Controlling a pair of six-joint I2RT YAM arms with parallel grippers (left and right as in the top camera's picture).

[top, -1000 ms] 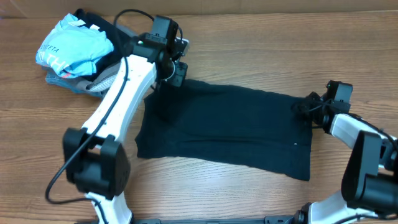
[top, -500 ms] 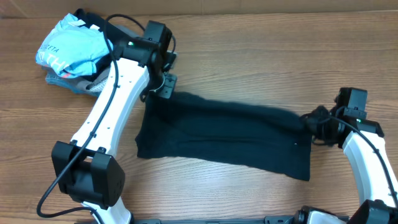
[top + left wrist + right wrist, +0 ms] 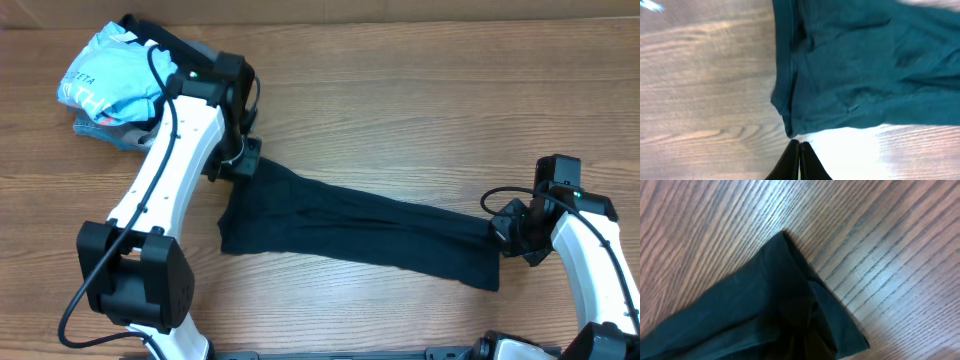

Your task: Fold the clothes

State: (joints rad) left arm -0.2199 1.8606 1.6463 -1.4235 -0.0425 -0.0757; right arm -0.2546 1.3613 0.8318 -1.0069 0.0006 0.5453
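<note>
Soft dark T-shirt [image 3: 360, 225], narrower now

left arm [image 3: 168, 165]: white links, black joints, black cable looped alongside | right arm [image 3: 590, 250]: white shell, black wrist, black cable loop | left hand [image 3: 800, 159]: slim black fingers

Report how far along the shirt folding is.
Done: the black T-shirt lies spread on the table. In hand: right gripper pinches one far corner, held partway toward the near edge. Left: completing this first fold, then any others.
</note>
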